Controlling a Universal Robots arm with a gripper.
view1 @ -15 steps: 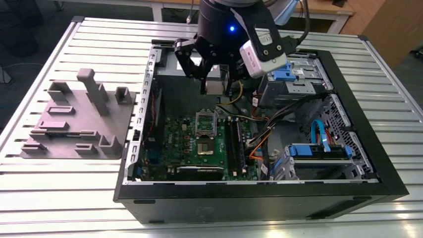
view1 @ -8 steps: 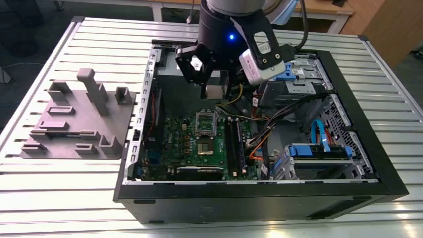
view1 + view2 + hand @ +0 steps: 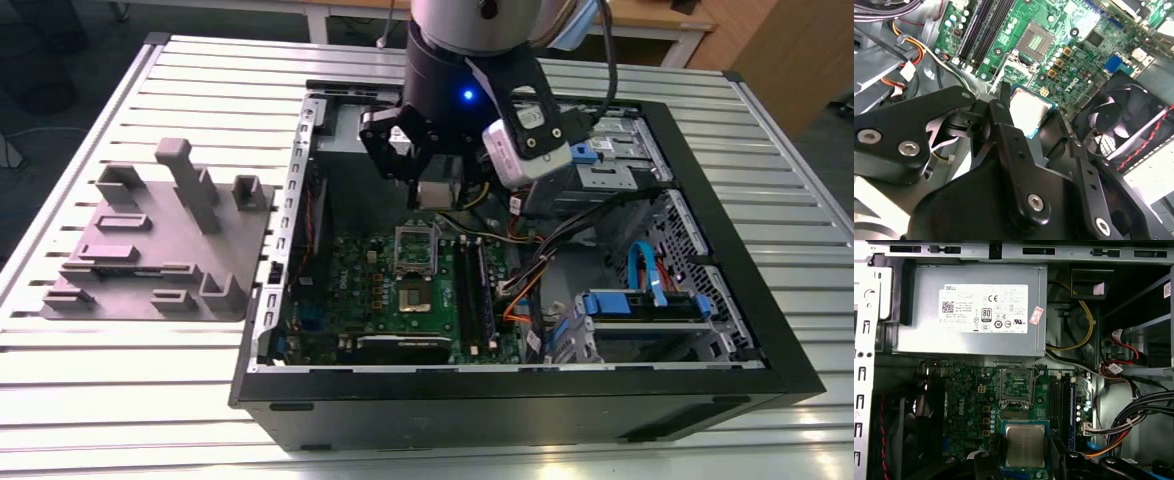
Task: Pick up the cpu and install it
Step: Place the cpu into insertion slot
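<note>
1. Your gripper (image 3: 435,193) hung inside the open computer case (image 3: 534,400), above the motherboard (image 3: 966,405) and close to the grey power supply (image 3: 974,305).
2. Its black fingers (image 3: 1000,112) were narrowed onto the cpu (image 3: 1030,111), gripping it by opposite edges with the silvery top facing the cameras. In the first wrist view the chip (image 3: 1025,445) looked level and clear of the board.
3. The bare socket (image 3: 1036,42) lay uncovered on the board, with its hinged frame (image 3: 1015,384) swung open on the power-supply side. The chip was not seated; I judged it near the socket but apart from it.
4. The main risk, as I saw it, was alignment. A chip set down slightly turned or offset would ride on the socket's edge or press on its contacts, which bend easily.
5. The hold looked thin, on the rim alone. A jolt or a brush against the open frame could tilt the chip or let it slip onto the board.
6. The fingers were wider than the chip, so they could catch the open frame or the memory slots (image 3: 981,30) beside the socket as you lowered.
7. The cable bundle (image 3: 1134,415) sat close by, so I thought a snag there possible.
</note>
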